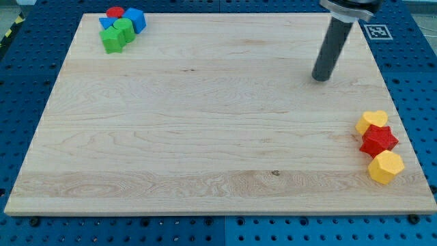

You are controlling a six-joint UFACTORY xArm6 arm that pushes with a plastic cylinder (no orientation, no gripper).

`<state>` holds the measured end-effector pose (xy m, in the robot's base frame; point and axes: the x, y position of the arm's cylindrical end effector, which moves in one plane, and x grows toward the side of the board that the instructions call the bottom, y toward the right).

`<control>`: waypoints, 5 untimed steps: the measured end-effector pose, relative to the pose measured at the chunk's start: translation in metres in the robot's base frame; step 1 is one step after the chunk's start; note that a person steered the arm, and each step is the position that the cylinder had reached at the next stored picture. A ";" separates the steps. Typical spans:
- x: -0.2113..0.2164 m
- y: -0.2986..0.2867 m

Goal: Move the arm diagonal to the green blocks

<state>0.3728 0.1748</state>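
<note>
Two green blocks (117, 35) sit pressed together at the board's top left corner, with a red block (115, 12) and blue blocks (136, 18) touching them from behind. My tip (319, 78) rests on the board in the upper right part, far to the right of the green blocks and slightly lower in the view. The dark rod rises from it toward the view's top right.
At the board's right edge a yellow heart-shaped block (371, 121), a red star-shaped block (379, 141) and a yellow hexagonal block (386, 167) lie in a touching column. The wooden board (218, 157) rests on a blue perforated table.
</note>
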 end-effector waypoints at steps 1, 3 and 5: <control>-0.015 -0.011; -0.016 -0.042; -0.016 -0.046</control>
<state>0.3568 0.1290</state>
